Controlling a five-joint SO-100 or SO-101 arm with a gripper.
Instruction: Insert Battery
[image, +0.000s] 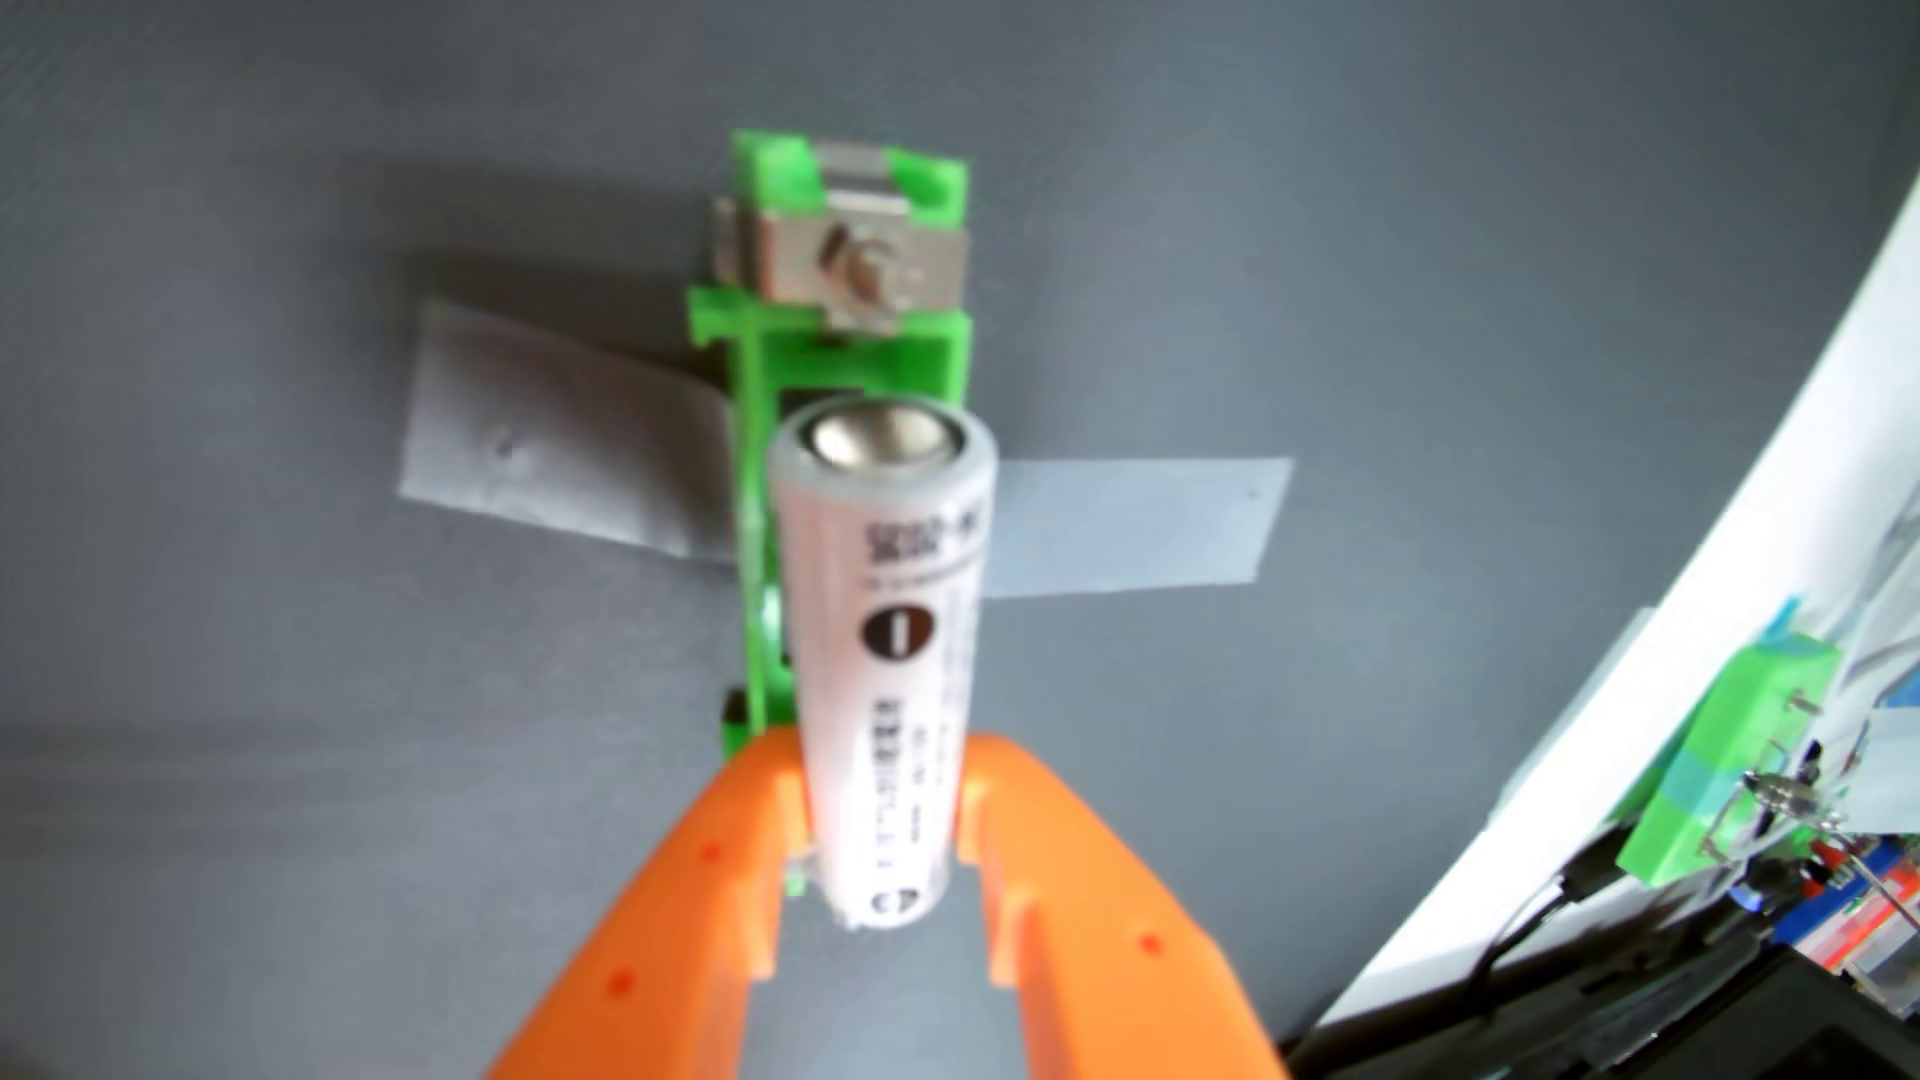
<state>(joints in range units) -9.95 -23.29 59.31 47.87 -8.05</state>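
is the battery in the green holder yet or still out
Out. The white battery is clamped between the orange tool's fingers, above the green holder, whose metal contact is bare and unmet.

Orange fingers (727, 914) pinching battery (883, 644), green holder (852, 343) beyond

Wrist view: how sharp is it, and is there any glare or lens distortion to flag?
Wrist view: soft overall, the print on the white battery unreadable; its metal end cap catches a bright highlight; the orange pincer gripping it is blurred at the edges; the green holder casts a soft shadow leftward on the grey mat; the white edge at right bows, suggesting fisheye distortion.
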